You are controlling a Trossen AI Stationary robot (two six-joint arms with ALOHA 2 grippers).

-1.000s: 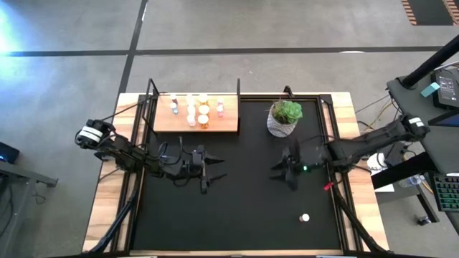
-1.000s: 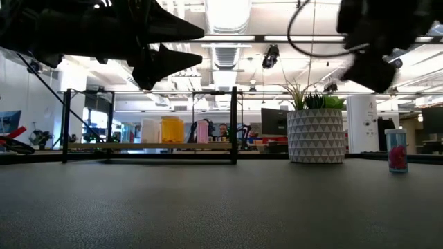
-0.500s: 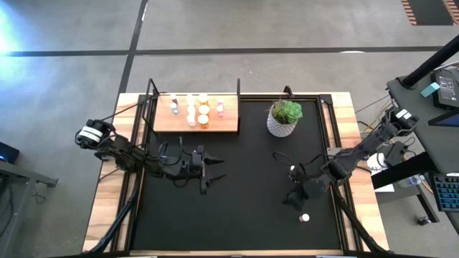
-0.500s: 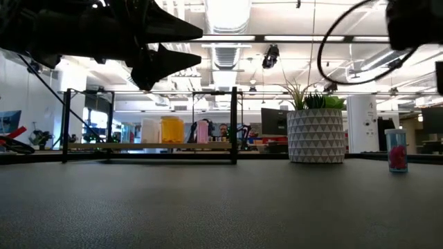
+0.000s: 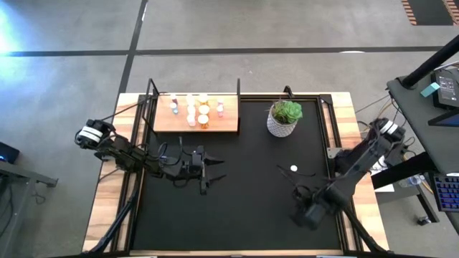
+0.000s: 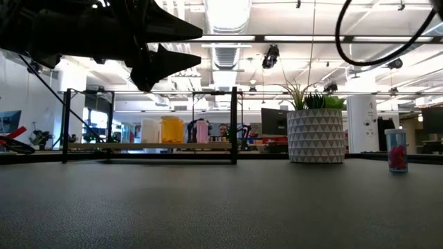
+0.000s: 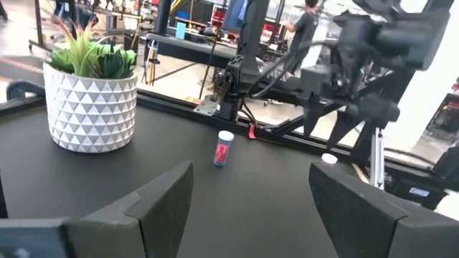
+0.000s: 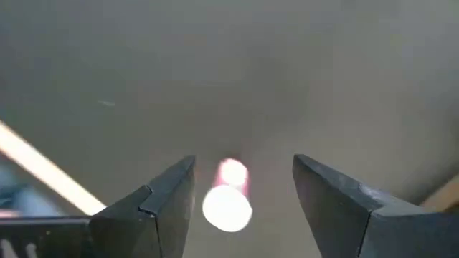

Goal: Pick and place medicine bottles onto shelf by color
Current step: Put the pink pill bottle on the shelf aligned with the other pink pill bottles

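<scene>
While our left gripper hangs parked over the black mat a little in front of the shelf, its fingers parted and holding nothing, the work is on the other side. On the shelf, at the mat's far left corner, we see the sorted medicine bottles standing in a cluster of white, orange and pinkish. Moving right, the white pot with the plant sits near the mat's far edge, and a white-capped bottle stands alone on the mat in front of it. Farther right, near the mat's near right corner, our right gripper is down low, and its wrist view shows the pinkish bottle upright between wide-open fingers, not yet touched. We judge the step in hand to be the pick. Next we need to settle lower around the bottle, close on its body below the cap, then lift and carry it to the pinkish group.
</scene>
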